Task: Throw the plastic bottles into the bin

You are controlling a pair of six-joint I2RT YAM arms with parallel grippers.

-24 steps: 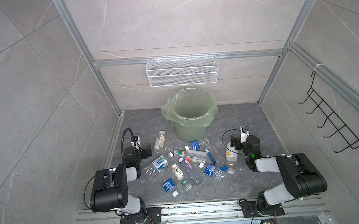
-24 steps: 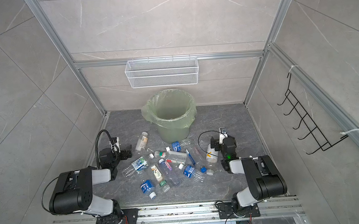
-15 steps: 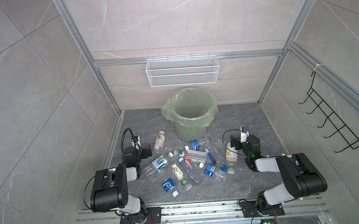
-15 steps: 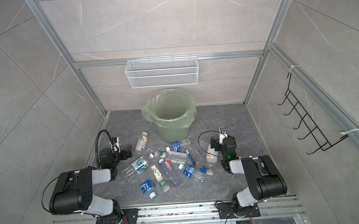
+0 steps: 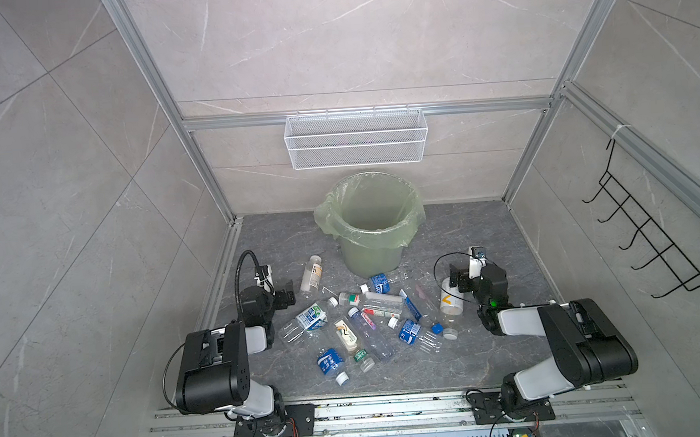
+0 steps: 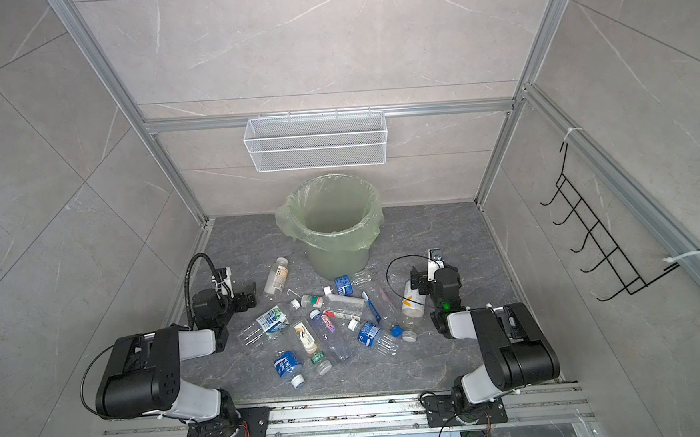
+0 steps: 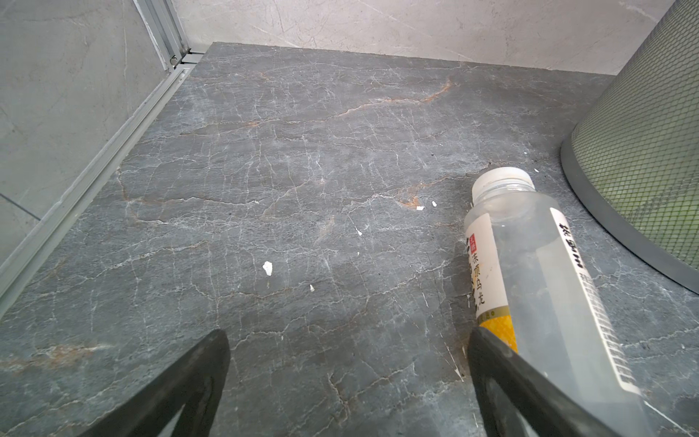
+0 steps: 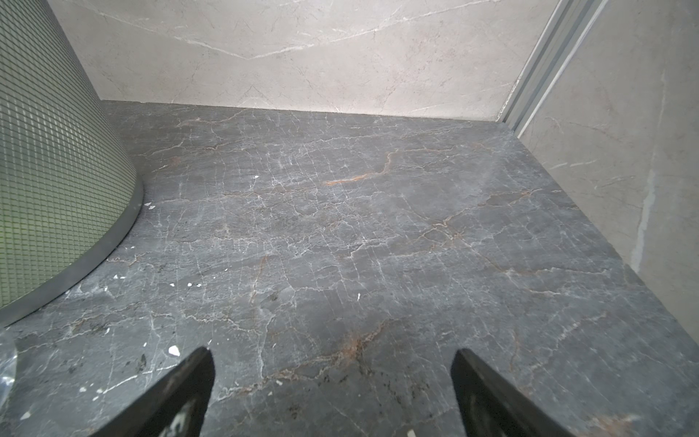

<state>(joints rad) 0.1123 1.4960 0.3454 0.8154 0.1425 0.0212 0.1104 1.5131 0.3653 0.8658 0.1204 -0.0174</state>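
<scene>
While left gripper [image 7: 348, 333] and right gripper [image 8: 333, 352] are spread, empty, pickup is not begun; white-capped bottle [image 7: 529, 272] probably must be straddled next.

I see a booth walled in pale grey marble-look tiles [image 5: 350, 40], framed by aluminium posts [image 5: 167, 110]. The worktop [image 5: 465, 229] is dark grey veined stone. A white wire mesh basket [image 5: 356, 144] hangs on the back rail, and a black wire hook rack [image 5: 649, 230] on the right-hand wall. The light is even.
</scene>
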